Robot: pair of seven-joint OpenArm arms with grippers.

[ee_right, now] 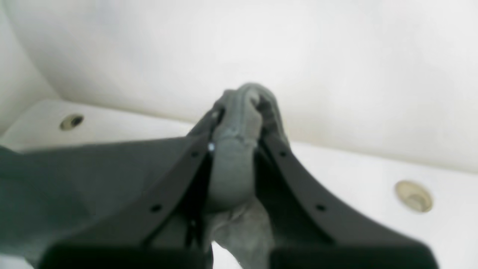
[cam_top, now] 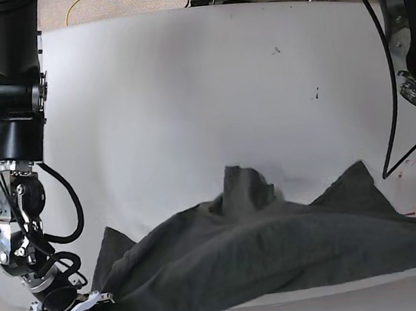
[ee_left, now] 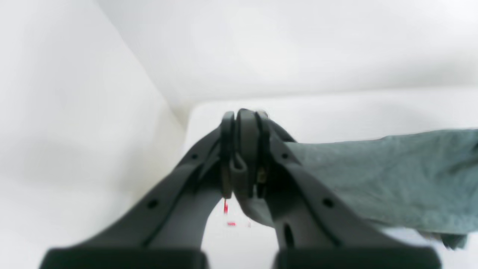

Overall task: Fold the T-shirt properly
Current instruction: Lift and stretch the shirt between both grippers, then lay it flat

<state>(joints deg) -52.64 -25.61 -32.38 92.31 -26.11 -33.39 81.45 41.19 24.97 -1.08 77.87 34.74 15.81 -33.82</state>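
Both wrist views are soft and blurred under bright, even, washed-out light, while the base view stays sharp with faint shadows.

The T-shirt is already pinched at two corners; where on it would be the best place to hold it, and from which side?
Hold the T-shirt at its two outer corners, each from its own outer side. The right hand and left hand are shut there, and the cloth spans between them, stretched along its near edge, though the middle is bunched.
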